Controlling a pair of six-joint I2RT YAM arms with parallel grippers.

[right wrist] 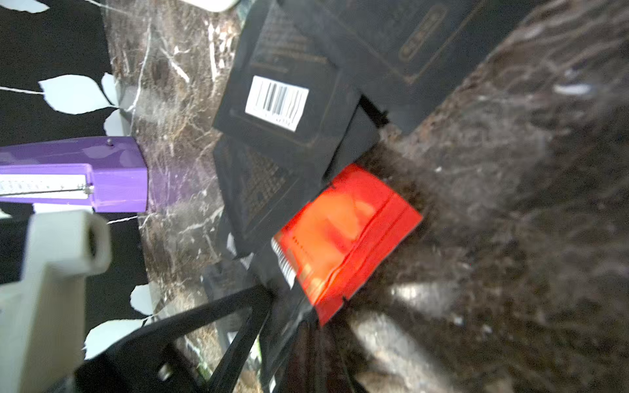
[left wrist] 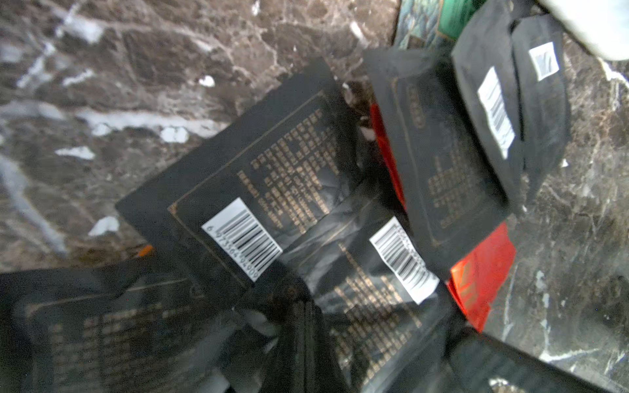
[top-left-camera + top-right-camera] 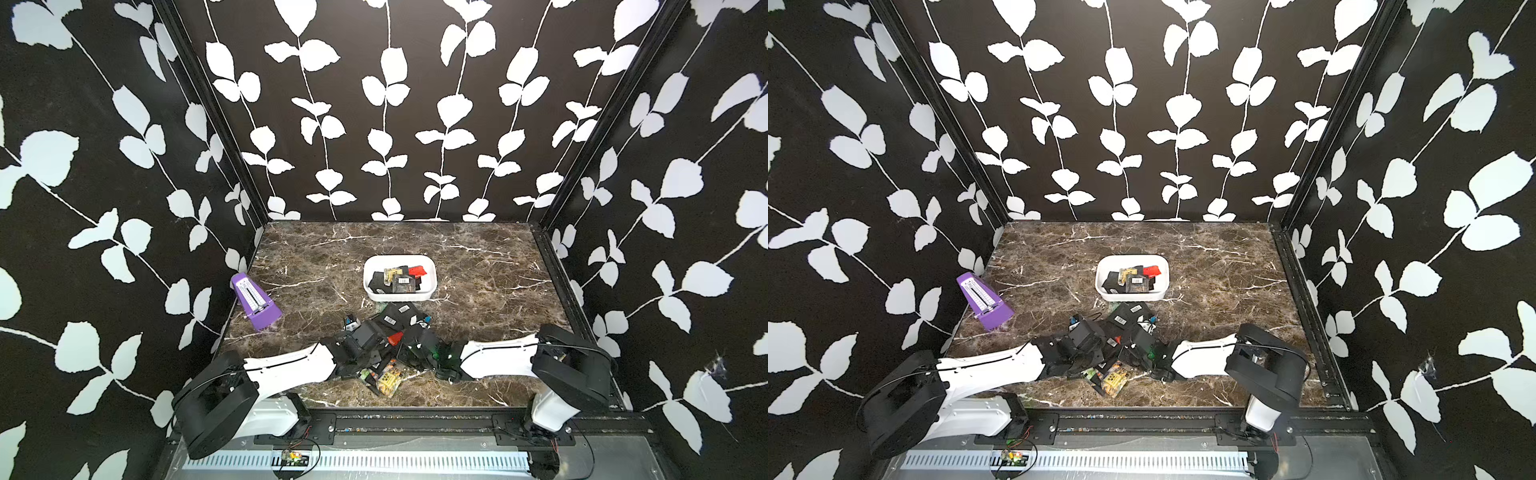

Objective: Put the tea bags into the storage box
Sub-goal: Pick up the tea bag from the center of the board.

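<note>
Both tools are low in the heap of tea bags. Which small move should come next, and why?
Probably raise the right tool a little, to see whether a sachet comes up. Both it and the left tool are shut low among the tea bags, but no view shows a bag clearly pinched. The storage box lies beyond.

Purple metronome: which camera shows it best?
Both top views: the purple metronome shows whole and unblocked. The right wrist view catches only part of it, cut off by the frame edge. The left wrist view misses it.
</note>
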